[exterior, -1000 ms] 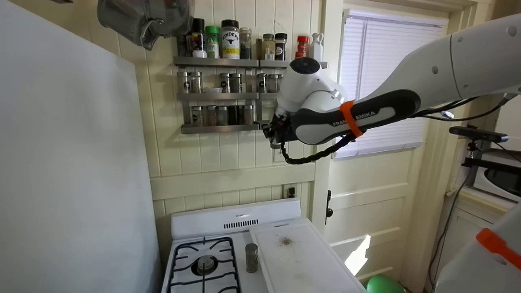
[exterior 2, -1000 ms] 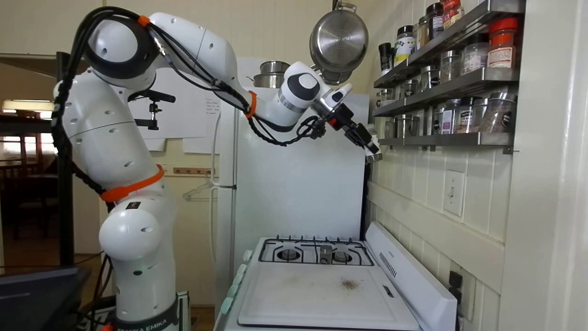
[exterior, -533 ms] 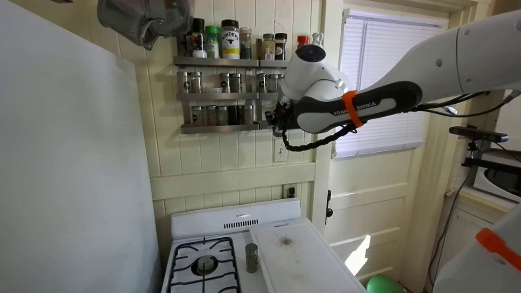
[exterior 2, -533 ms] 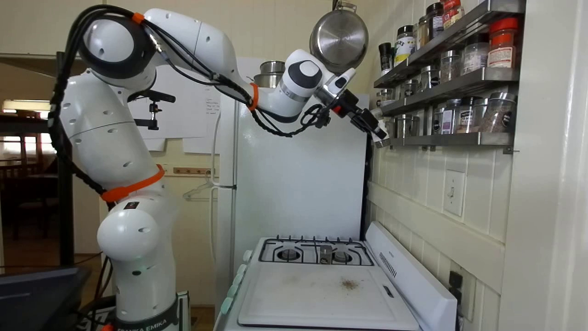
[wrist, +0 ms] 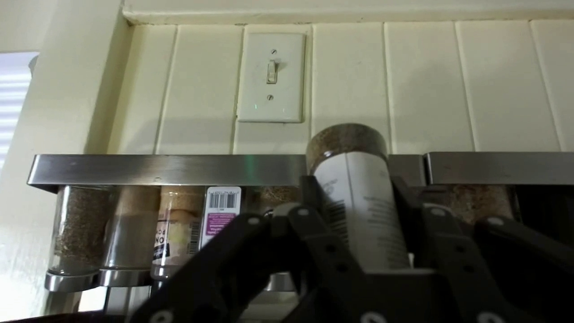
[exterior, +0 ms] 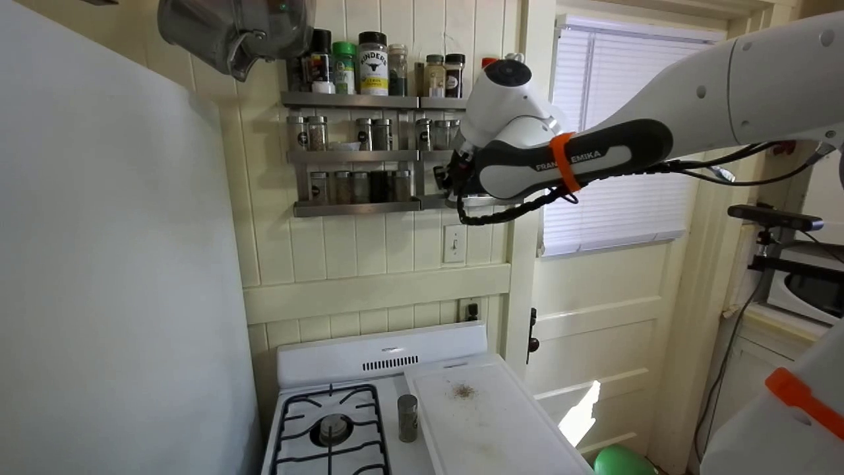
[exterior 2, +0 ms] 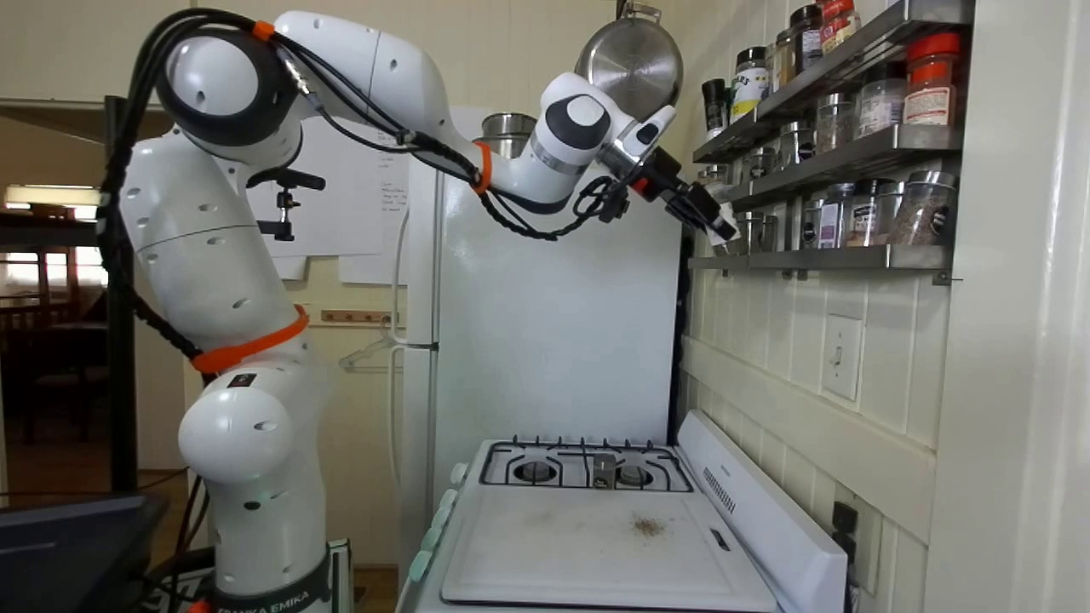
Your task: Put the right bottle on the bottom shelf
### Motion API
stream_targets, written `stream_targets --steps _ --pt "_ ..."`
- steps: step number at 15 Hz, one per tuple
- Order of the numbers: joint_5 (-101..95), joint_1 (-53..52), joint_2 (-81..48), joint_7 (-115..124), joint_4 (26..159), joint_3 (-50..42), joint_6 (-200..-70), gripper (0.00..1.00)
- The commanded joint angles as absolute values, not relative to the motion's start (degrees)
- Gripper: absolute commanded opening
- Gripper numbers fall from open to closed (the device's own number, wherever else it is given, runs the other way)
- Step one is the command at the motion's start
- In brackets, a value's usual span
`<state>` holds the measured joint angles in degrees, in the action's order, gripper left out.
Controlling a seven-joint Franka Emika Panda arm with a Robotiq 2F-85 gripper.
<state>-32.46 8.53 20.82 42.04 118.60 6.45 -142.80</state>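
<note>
Left to right in the wrist view, we see jars (wrist: 85, 233) crowding the bottom shelf (wrist: 170, 170), then the bottle (wrist: 372, 224) clasped in the gripper (wrist: 358, 186) in front of it, whether touching we cannot tell, then another jar (wrist: 482, 202). In an exterior view we find, from the left, the fridge (exterior: 132, 264), the stove (exterior: 316, 363) with a grey jar (exterior: 407, 419) upright between its grate (exterior: 330, 448) and a white cover (exterior: 501, 422) strewn with specks (exterior: 463, 391), then the door (exterior: 597, 343).

Black tool (wrist: 355, 184), white-and-brown barcode-striped bottle (wrist: 358, 202), grey bottom shelf (wrist: 170, 170), orange-banded white arm (exterior 2: 196, 238).
</note>
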Motion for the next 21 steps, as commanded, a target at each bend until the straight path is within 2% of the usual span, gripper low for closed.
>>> stream_targets --steps 1,5,6,10,11,21 --pt "-28.39 8.36 17.85 37.83 114.55 5.77 -140.63 0.17" --pt "-25.95 8.1 16.04 34.9 112.44 5.43 -139.2 0.17" --pt "-27.89 8.97 17.21 36.92 114.31 5.77 -141.61 0.42" --pt "-27.42 8.72 16.29 36.32 113.54 5.63 -141.32 0.42" --pt "-27.4 8.72 16.28 36.31 113.51 5.63 -141.31 0.17" --pt "-26.66 8.82 12.82 35.66 108.58 5.13 -139.56 0.17"
